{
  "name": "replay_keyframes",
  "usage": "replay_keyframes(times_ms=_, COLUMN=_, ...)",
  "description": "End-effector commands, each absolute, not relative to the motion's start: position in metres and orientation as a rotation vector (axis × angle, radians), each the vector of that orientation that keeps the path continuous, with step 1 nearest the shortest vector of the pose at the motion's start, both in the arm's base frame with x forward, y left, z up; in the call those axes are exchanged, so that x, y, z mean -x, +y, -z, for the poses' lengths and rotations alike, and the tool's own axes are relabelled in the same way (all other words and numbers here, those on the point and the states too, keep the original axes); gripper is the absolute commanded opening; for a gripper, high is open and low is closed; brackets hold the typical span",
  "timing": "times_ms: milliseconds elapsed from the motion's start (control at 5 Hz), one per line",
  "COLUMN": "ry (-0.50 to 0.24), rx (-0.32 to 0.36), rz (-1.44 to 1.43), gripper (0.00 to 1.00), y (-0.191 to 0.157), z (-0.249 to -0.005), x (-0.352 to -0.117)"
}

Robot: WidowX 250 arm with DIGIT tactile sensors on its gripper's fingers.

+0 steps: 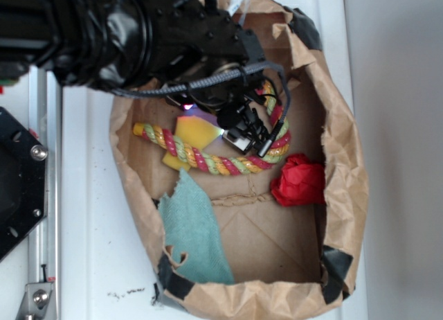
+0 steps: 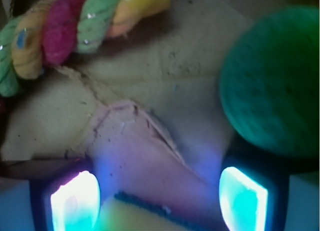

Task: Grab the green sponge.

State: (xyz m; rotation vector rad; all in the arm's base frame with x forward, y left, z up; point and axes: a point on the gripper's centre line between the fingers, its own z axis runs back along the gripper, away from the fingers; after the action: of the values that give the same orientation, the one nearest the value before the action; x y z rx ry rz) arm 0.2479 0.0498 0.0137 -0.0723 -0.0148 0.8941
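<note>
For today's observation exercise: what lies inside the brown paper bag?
Inside the paper bag: braided rope, yellow sponge, red cloth, teal cloth. The gripper covers whatever lies beneath.

green sponge (image 2: 272, 81): deep green, rounded outline, dull fine-grained surface, slightly blurred in wrist view. fills right side of that view, its right edge cut off by frame. lies on brown paper bag floor (image 2: 165, 91), looks flat, no visible squashing. well right of multicoloured rope (image 2: 65, 26), bare paper between them. near edge in shadow; cannot tell if anything touches it there. in exterior view sponge not made out, likely hidden under arm.
</note>
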Motion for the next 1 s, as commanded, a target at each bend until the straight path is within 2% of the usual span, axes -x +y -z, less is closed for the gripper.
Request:
replay_keyframes(times_ms=0, ry=-0.03, rx=0.075, rz=-0.906, gripper=1.0, y=0.06, z=-0.027, x=-0.231)
replay_keyframes(times_ms=200, ry=-0.05, rx=0.066, rz=-0.939, gripper=1.0, y=0.073, z=-0.037, x=-0.235)
replay_keyframes(times_ms=400, ry=-0.05, rx=0.1, rz=-0.963, gripper=1.0, y=0.077, z=-0.049, x=-0.237)
replay_keyframes(times_ms=600, ry=-0.042, rx=0.114, rz=-0.94, gripper=1.0, y=0.071, z=-0.053, x=-0.23)
replay_keyframes(times_ms=800, ry=-0.045, rx=0.101, rz=-0.91, gripper=1.0, y=0.066, z=-0.047, x=-0.226)
